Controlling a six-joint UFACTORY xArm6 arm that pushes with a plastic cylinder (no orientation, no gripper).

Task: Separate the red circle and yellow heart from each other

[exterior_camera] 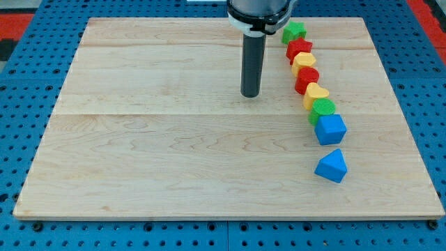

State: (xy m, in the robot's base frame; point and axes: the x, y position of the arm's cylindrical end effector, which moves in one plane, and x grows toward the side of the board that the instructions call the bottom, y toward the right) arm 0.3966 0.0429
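The red circle [306, 79] lies on the wooden board [174, 153] at the view's right, in a slanted row of blocks. The yellow heart [316, 95] lies just below it and touches it. My tip [251, 94] stands on the board to the left of both, about a block's width or more from the red circle, touching no block.
The same row holds, from the top, a green star [294, 32], a red star [300, 49] and a yellow hexagon [304, 63], then below the heart a green circle [323, 109] and a blue cube [330, 130]. A blue triangle [332, 166] lies apart below. Blue pegboard surrounds the board.
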